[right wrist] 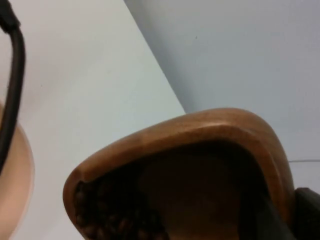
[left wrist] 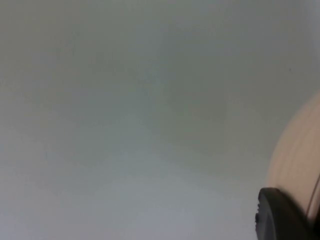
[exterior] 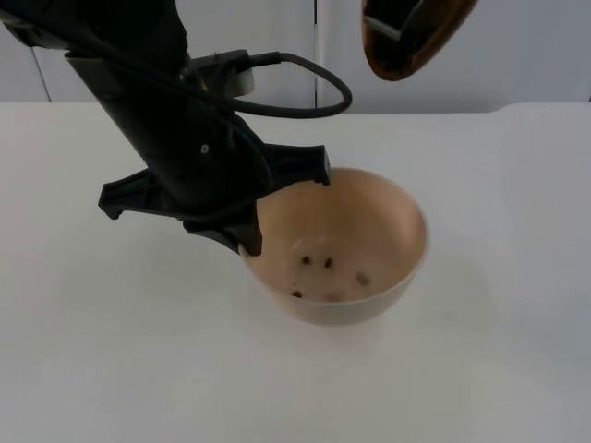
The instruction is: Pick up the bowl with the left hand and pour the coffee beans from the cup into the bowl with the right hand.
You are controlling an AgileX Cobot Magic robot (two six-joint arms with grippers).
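We judge the main risk is beans (right wrist: 117, 215) missing the bowl (exterior: 337, 245): the cup (exterior: 411, 37) is tilted high and off to the side. Our left gripper (exterior: 263, 208) is clamped on the bowl's near rim just above the bench (exterior: 111, 369). Our right gripper (right wrist: 280, 220) is closed on the cup's rim.

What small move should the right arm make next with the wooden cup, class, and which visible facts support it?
Probably tilt the wooden cup further over the bowl. A few coffee beans lie in the bowl, while more remain inside the cup's mouth in the right wrist view. The left gripper grips the bowl's rim.
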